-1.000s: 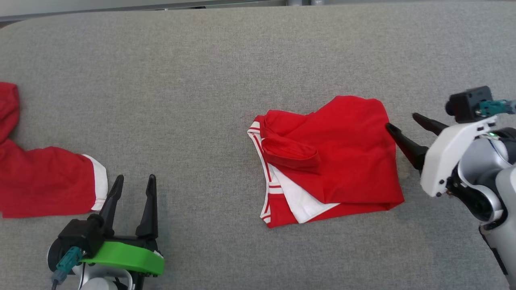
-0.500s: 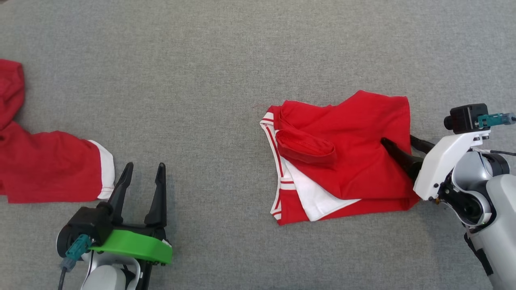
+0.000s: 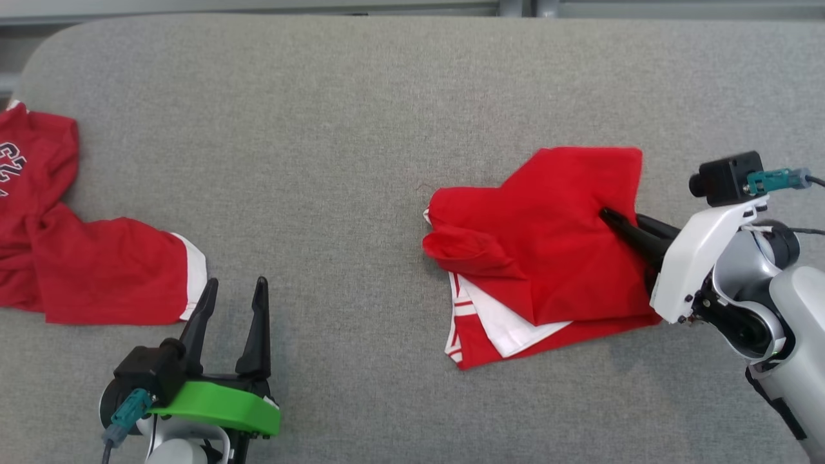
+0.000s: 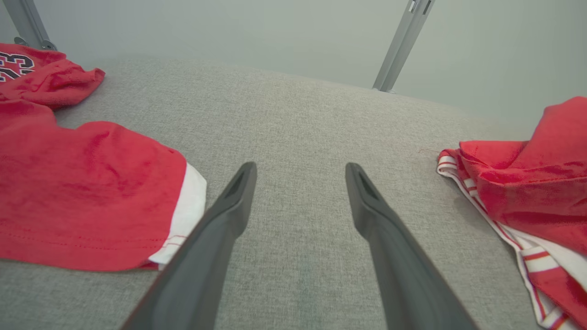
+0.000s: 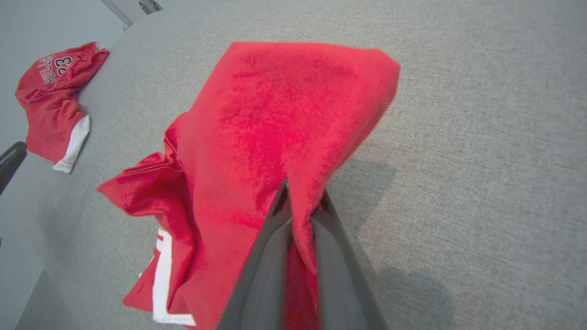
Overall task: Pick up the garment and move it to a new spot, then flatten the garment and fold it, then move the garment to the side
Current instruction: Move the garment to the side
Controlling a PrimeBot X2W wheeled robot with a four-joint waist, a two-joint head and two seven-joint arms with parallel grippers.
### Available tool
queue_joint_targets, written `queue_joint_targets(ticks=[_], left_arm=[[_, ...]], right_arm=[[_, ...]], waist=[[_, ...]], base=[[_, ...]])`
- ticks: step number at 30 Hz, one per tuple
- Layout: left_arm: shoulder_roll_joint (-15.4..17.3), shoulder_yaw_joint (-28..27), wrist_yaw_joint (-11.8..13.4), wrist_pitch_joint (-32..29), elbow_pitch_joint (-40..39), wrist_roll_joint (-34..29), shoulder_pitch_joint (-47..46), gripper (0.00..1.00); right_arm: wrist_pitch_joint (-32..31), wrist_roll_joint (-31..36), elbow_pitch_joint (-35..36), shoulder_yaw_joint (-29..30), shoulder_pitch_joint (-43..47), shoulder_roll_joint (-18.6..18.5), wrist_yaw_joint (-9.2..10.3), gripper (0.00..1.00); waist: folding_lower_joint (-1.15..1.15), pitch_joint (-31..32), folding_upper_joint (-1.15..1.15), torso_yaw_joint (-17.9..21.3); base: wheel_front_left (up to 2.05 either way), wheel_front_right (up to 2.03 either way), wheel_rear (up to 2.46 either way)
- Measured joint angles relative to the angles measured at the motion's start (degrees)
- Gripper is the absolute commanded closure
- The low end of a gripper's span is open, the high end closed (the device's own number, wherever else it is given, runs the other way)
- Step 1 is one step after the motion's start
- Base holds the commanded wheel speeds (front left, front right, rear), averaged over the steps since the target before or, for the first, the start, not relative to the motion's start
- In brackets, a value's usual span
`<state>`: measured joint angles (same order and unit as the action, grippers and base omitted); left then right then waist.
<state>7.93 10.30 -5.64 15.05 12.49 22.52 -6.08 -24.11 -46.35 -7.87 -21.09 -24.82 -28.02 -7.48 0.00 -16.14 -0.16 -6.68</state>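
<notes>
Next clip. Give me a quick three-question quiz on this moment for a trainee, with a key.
1. True or false: the left gripper is open, above the bare grey surface.
2. The right gripper is shut on: A) the right edge of the folded garment; B) a white towel; C) nothing.
3. Fill in: the crumpled red jersey lies at the robot's far ____.
Key: 1 true; 2 A; 3 left.
</notes>
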Motion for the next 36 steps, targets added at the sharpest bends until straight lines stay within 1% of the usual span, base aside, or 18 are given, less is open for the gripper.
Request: queue_joint_targets(ticks=[7,10,13,19,25,30,36], left_arm=[[-1.81,-0.81,-0.60,0.00,-0.01,-0.56,1.60,0.00],[-2.48,-1.04,-0.89,0.00,-0.09,-0.56,2.13,0.00],[-3.24,-1.12,-0.99,0.00,-0.15,-0.71,2.23,0.00],[-3.83,-2.11,-1.26,0.00,-0.11,-0.82,2.85,0.00],[-4.09,-2.79,-1.44,0.00,-0.96,-2.00,2.86,0.00],[-3.45,-2.87,-1.48,0.00,-2.49,-3.61,2.49,0.00],[-0.66,-2.75,-1.49,-0.31,-4.77,-5.32,0.59,0.00]], right_arm=[[-0.46,-0.96,11.13,-4.25,-2.46,-5.25,0.00,1.00],[-0.68,-1.64,13.33,-5.36,-2.70,-5.94,0.00,1.00],[-1.35,-2.15,13.66,-5.70,-2.25,-6.28,0.00,1.00],[-2.02,-2.76,10.84,-2.91,-0.99,-6.03,0.00,1.00],[-1.25,-2.29,4.67,2.29,-0.71,-5.11,0.00,1.00],[1.78,-1.30,-0.33,4.30,0.30,-3.46,0.00,1.00],[6.95,0.43,-6.23,5.41,0.10,-1.71,0.00,1.00]], waist=[[0.00,4.03,0.00,0.18],[0.00,5.50,0.00,0.11],[0.00,6.17,0.00,-0.20],[0.00,5.70,0.00,-0.48],[0.00,4.32,0.00,1.39],[0.00,2.96,0.00,4.67],[0.00,0.76,0.00,10.23]], base=[[0.00,0.00,0.00],[0.00,0.00,0.00],[0.00,0.00,0.00],[0.00,0.00,0.00],[0.00,0.00,0.00],[0.00,0.00,0.00],[0.00,0.00,0.00]])
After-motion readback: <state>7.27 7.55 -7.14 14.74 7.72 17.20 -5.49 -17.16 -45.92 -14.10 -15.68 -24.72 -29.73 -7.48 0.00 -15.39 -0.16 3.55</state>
